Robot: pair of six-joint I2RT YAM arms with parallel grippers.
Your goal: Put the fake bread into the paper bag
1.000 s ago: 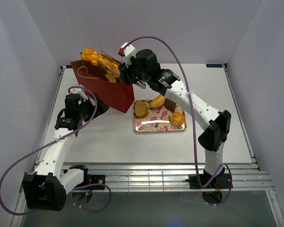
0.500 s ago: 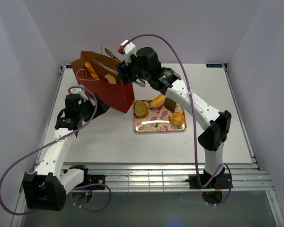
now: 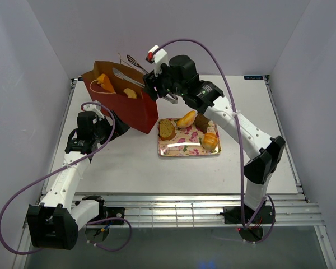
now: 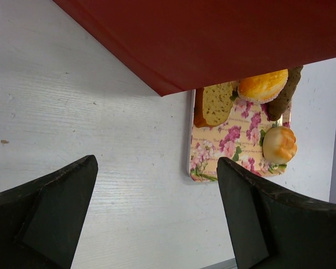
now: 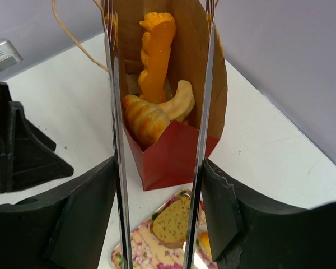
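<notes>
Right pincer (image 5: 158, 162) set on a pair of metal tongs (image 5: 116, 112), one black finger against the outside of each blade. Blades stand apart, nothing between them. In the top view this pincer (image 3: 151, 87) sits upper centre, the tongs (image 3: 126, 78) reaching left over the open mouth of the bag (image 3: 126, 109). The bag stands upright at upper left of the table (image 3: 129, 162), red outside, brown inside, cord handles at the top. Bread is in two places. Inside the bag (image 5: 173, 151), right wrist view: an orange twisted loaf (image 5: 155, 50) upright against the far wall, a ridged croissant (image 5: 145, 120) lower down, a pale crescent (image 5: 179, 101) just beside it, the two touching. From above only an orange piece (image 3: 105, 83) and a pale piece (image 3: 130, 93) show in the mouth. The rest lies on a floral tray (image 3: 187, 152) just right of the bag's foot, centre of frame: toast slice (image 3: 167, 129) at its left, orange roll (image 3: 186, 119) and dark brown piece (image 3: 201, 123) along the top edge, round bun (image 3: 210, 140) at the right. Left pincer (image 3: 115, 124) low beside the bag's left side; its own view shows the fingers spread wide over bare table, holding nothing (image 4: 157, 162), with the bag wall (image 4: 213, 39) across the top and the tray (image 4: 213, 162) right of centre.
</notes>
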